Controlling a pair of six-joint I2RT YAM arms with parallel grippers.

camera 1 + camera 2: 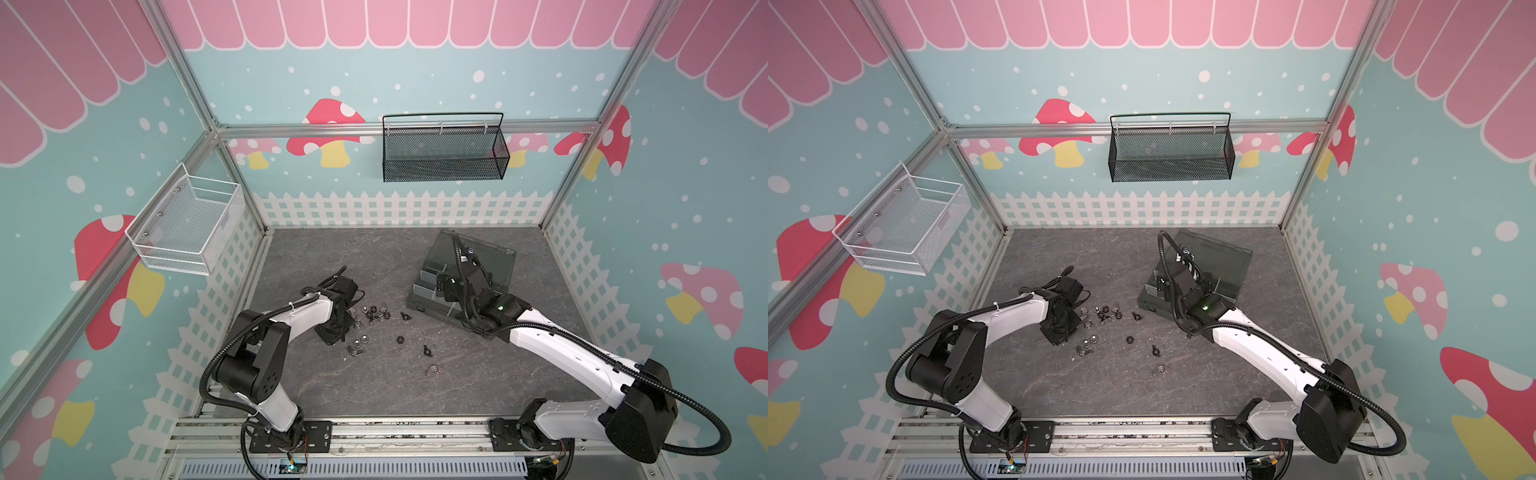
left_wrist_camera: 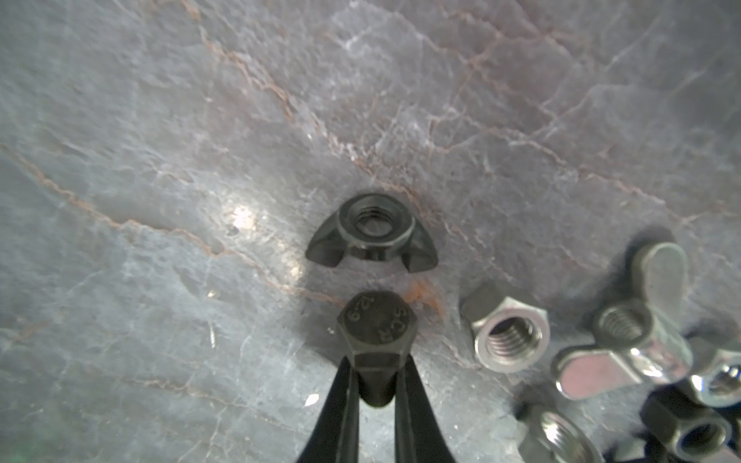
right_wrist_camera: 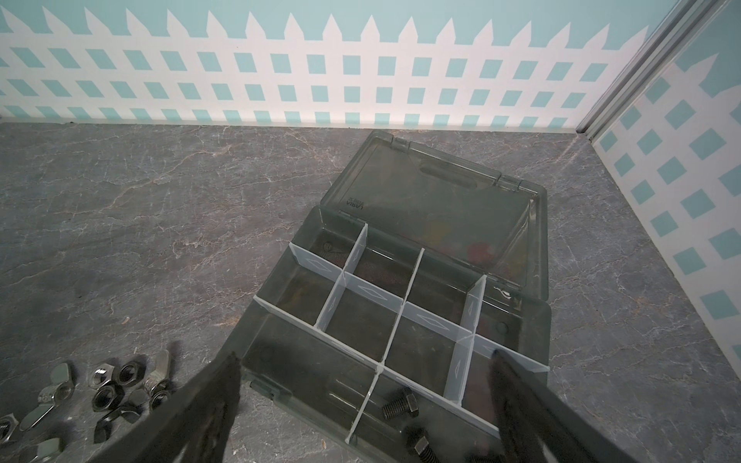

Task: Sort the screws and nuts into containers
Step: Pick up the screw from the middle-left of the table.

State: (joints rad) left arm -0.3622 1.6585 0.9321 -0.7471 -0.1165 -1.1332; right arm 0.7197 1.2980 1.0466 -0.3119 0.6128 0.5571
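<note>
Screws [image 3: 401,407], black, hex-headed: 2 in lower-centre cell of organizer box [image 3: 539,320], lid open. Third screw [image 2: 377,324], stamped head: clenched in left gripper [image 2: 377,373], bottom centre. Black wing nut [image 2: 371,236]: 1, just above, apart. Bare tabletop [image 2: 160,160] leftward. Right gripper [image 3: 364,358]: released, over box.

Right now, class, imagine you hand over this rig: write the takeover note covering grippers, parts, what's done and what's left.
Left gripper: shut on a black screw.
Right gripper: open, above the organizer box, lid open.
Done: two screws lie in the box.
Left: deliver the held screw; the nuts and wing nuts lie loose on the table, none seen in the box.
</note>
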